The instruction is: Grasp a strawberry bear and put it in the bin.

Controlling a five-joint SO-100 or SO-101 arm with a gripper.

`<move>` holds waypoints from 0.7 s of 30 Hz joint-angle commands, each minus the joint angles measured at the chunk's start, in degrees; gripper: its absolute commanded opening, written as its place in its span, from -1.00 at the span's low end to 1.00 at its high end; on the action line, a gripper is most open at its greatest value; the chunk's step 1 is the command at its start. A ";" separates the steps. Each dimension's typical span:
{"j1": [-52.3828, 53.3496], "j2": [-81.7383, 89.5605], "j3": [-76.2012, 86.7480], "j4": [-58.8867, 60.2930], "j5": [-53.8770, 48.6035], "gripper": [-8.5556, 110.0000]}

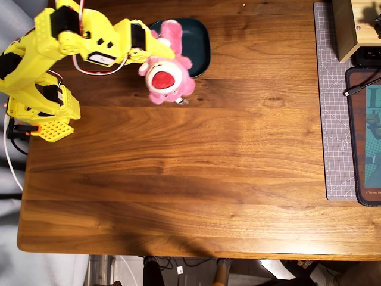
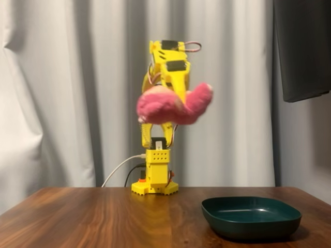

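Observation:
The strawberry bear [image 1: 168, 74] is a fluffy hot-pink plush with a white muzzle and wide red mouth. My yellow gripper [image 1: 159, 49] is shut on it and holds it high in the air. In the fixed view the bear [image 2: 168, 107] hangs well above the table, left of the bin. The bin [image 1: 199, 42] is a dark teal rounded-square dish at the table's far edge in the overhead view, partly covered by the bear. In the fixed view the bin [image 2: 251, 216] stands empty at the front right. A small metal keychain [image 1: 182, 101] dangles below the bear.
The arm's yellow base [image 1: 44, 113] is clamped at the table's left edge in the overhead view. A grey cutting mat [image 1: 333, 119], a dark mouse pad [image 1: 366, 137] and a wooden box [image 1: 354, 27] lie at the right. White curtains hang behind the arm.

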 commanded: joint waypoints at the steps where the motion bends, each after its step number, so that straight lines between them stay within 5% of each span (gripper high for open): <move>1: 5.10 2.64 3.08 -6.59 0.35 -0.86; 21: 21.45 3.16 12.39 -11.60 0.44 -0.86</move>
